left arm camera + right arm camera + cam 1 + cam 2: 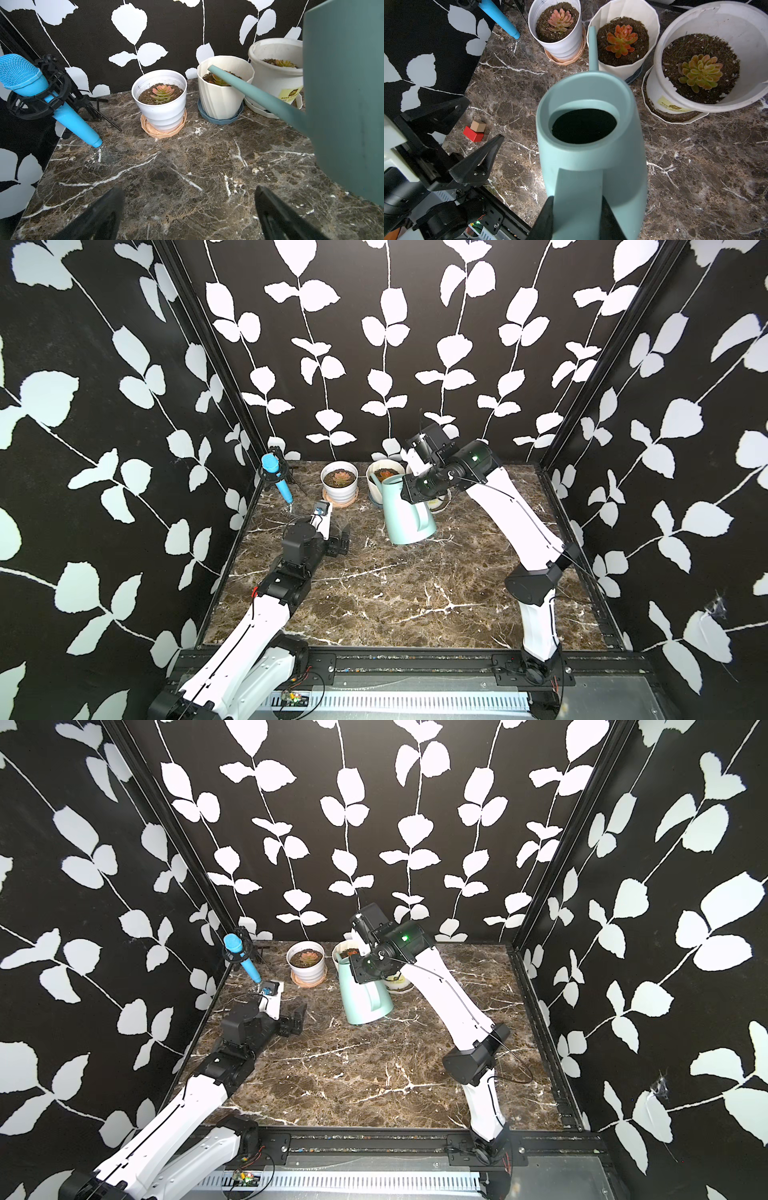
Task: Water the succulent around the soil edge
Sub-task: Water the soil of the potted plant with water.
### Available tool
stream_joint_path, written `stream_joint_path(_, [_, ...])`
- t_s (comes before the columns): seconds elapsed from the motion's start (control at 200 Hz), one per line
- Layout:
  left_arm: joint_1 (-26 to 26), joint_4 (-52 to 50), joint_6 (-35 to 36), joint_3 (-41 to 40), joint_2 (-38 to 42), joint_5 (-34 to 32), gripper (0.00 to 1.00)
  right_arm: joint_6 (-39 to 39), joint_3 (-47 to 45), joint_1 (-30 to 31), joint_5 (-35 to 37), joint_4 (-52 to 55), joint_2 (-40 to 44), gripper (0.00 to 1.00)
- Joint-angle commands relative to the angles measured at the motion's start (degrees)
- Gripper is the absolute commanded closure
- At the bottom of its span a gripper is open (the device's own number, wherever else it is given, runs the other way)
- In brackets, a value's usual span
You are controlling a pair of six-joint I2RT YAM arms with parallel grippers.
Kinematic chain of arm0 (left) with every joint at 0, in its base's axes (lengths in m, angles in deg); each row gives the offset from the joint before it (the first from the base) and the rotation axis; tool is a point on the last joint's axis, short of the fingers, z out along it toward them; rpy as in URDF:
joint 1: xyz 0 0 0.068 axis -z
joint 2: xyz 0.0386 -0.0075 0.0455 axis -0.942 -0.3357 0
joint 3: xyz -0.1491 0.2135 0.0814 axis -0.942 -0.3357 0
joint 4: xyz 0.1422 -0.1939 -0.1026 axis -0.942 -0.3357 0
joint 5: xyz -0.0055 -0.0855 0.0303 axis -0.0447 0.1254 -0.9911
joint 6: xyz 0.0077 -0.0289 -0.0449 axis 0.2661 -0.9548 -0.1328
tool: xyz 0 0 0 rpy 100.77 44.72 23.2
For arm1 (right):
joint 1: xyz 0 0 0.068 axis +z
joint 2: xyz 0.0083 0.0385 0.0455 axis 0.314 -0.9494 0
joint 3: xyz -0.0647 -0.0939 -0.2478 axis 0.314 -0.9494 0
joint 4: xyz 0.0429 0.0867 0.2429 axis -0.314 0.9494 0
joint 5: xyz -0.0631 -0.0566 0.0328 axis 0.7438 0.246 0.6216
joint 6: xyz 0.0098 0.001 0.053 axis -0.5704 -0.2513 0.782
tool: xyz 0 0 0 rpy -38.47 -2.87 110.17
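Altogether three potted succulents; right claw clamps one watering can, left claw gapes empty.

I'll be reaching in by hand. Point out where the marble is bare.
Bare: the marble table between left arm and right arm, from the watering can to the front rail; plus the strip beyond the right arm. Crowded: the back edge with three pots, microphone, and blocks near the left pincer.
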Motion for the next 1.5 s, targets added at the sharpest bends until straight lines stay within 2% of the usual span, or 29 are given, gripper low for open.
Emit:
stream_joint_path(0.0, [0.2, 1.3, 0.5, -0.7, 1.2, -0.6, 0.01, 0.2, 4.5, 0.6, 0.4, 0.1, -1.1, 1.0])
stream_joint_path(0.615, [0.2, 1.3, 0.4, -0.7, 1.1, -0.5, 0.01, 1.9, 8.5, -0.5, -0.9, 0.2, -4.1, 1.0])
stream_joint_path(1.495, [0.2, 1.6, 0.5, -0.7, 1.0, -0.3, 0.01, 5.9, 7.7, -4.7, -4.3, -6.4, -4.4, 1.0])
